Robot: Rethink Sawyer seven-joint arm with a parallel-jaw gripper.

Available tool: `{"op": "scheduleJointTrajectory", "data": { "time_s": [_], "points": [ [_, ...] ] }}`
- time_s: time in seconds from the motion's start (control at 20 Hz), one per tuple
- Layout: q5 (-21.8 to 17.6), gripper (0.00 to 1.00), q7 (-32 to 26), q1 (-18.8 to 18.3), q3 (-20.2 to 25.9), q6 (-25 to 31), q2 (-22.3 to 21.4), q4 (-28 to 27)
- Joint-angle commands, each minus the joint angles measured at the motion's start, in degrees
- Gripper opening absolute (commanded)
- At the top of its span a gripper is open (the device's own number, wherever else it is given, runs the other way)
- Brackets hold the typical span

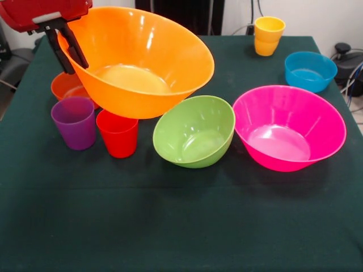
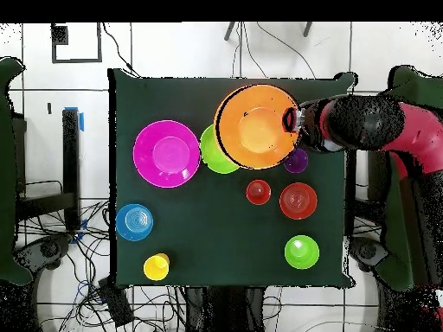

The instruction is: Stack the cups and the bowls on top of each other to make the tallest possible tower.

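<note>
My gripper [image 1: 75, 63] is shut on the rim of the large yellow-orange bowl [image 1: 139, 62] and holds it tilted above the table's left part; in the overhead view the gripper [image 2: 292, 121] is at that bowl's [image 2: 256, 126] right edge. Under and beside it stand the purple cup [image 1: 74, 122], the red cup [image 1: 118, 134] and the small orange bowl [image 1: 65, 85]. The medium light green bowl [image 1: 194, 131] lies tilted next to the large pink bowl [image 1: 289, 127]. The small blue bowl [image 1: 310, 71] and the yellow cup [image 1: 269, 29], which seems nested in another yellow cup, stand at the far right. The small green bowl [image 2: 301, 252] shows only from overhead.
The dark green table [image 1: 170, 226] has a wide bare strip along its near side in the front view. Cables and chairs lie off the table's edges.
</note>
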Motion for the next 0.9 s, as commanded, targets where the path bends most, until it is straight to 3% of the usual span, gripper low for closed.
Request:
{"op": "scheduleJointTrajectory", "data": {
  "time_s": [0.05,0.9],
  "points": [
    [0.0,0.0,2.8,1.4,-4.1,-4.1,-3.4,2.7],
    [1.4,0.0,-3.0,-1.0,-4.6,-3.2,0.4,0.1]
  ]
}}
